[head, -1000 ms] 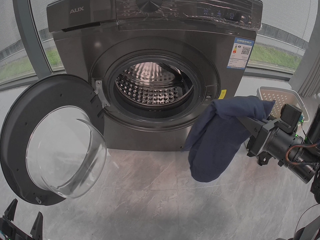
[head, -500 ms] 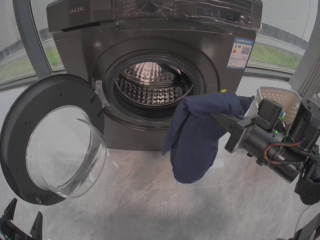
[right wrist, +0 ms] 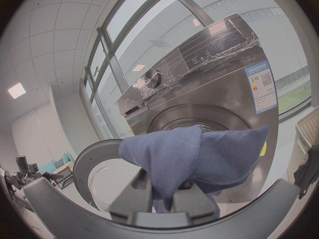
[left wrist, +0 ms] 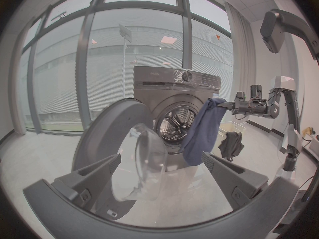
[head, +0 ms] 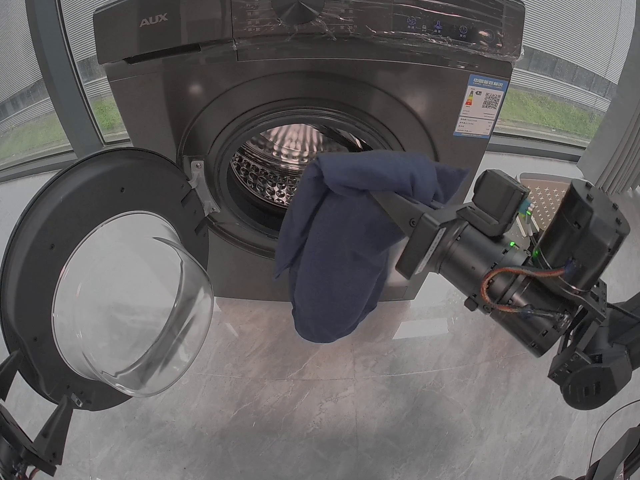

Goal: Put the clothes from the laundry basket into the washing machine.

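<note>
While the right gripper (head: 385, 203) is pressed together on a bunched fold, a dark blue garment (head: 337, 248) drapes over its fingertips and hangs down from them in a long, soft lobe, clear of the floor. The cloth is a plain knit, navy, with a rounded lower end and a loose flap on its far side.

From the right wrist camera, the two fingers (right wrist: 139, 191) can be seen nipping the fabric between them, with the rest of it mounded above. The head camera sees the fingers buried in the fold. Just past the gripper's tips, behind the hanging garment, the mouth of the washing machine (head: 300, 68) stands open, and the cloth covers the right part of the steel drum (head: 273, 168). The door (head: 100, 281) is swung wide, well off to the gripper's left.

Behind the gripper, on its right, stands the laundry basket (head: 550, 195). The left wrist camera shows a dark garment (left wrist: 231, 145) slung over the basket's rim.

The left gripper (left wrist: 160, 156) sits low and well away, fingers spread, holding nothing.
</note>
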